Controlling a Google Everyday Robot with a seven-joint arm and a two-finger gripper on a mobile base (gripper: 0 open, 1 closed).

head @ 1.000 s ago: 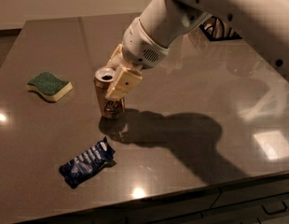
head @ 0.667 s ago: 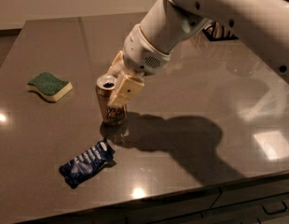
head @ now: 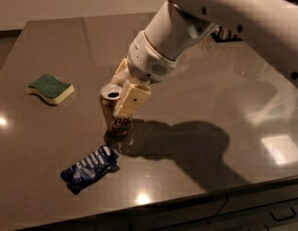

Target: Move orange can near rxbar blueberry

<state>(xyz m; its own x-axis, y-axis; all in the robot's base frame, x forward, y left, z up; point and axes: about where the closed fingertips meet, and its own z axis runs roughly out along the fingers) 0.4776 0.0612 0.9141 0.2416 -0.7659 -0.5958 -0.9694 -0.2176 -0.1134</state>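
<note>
The gripper is down over the orange can, fingers opening either side of its upper half, and the can stands upright on the dark table. It looks set down, though its base is shadowed. The blue bar lies just beside it toward the front edge, and the sponge sits well apart.
</note>
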